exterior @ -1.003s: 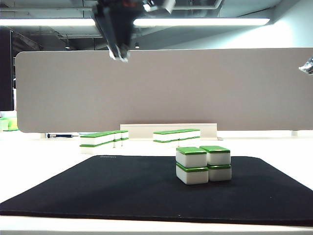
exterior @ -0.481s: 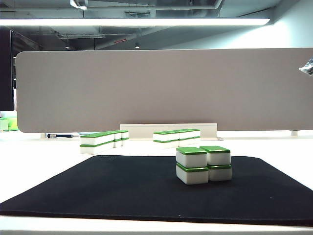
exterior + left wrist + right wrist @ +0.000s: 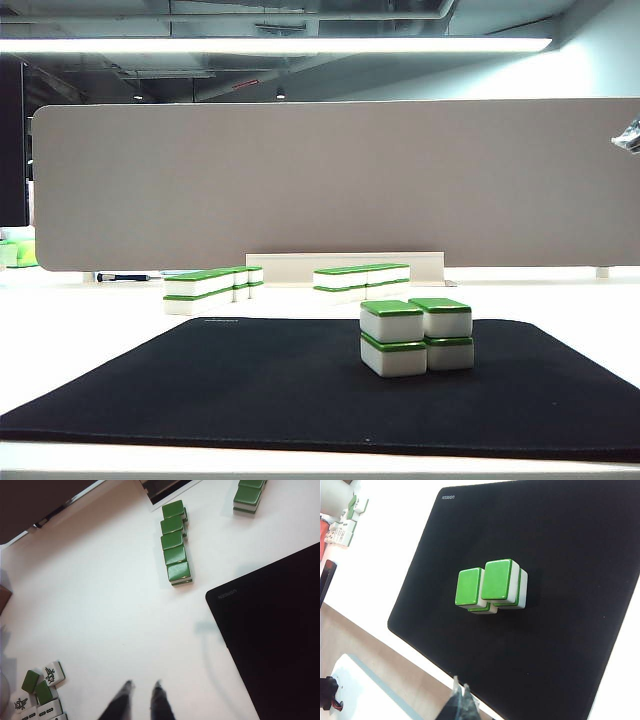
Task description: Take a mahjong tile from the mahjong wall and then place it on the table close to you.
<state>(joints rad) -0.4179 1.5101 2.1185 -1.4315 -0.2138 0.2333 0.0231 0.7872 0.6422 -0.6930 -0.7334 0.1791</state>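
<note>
Green-topped tiles of the mahjong wall [image 3: 175,542] sit untouched on the white table [image 3: 100,605] beside the black mat [image 3: 275,640], since the left gripper [image 3: 142,686] hangs high above them, nearly closed and empty, while the right gripper [image 3: 460,684], pinched together, waits off to the side of the mat's small tile cluster [image 3: 490,586].

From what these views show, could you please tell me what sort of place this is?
Probably an open-plan office or lab workbench: a glossy white tabletop backed by a grey-beige divider panel, long ceiling strip lights under exposed ducting, and a black rounded-corner mat carrying green-topped white mahjong tiles.
</note>
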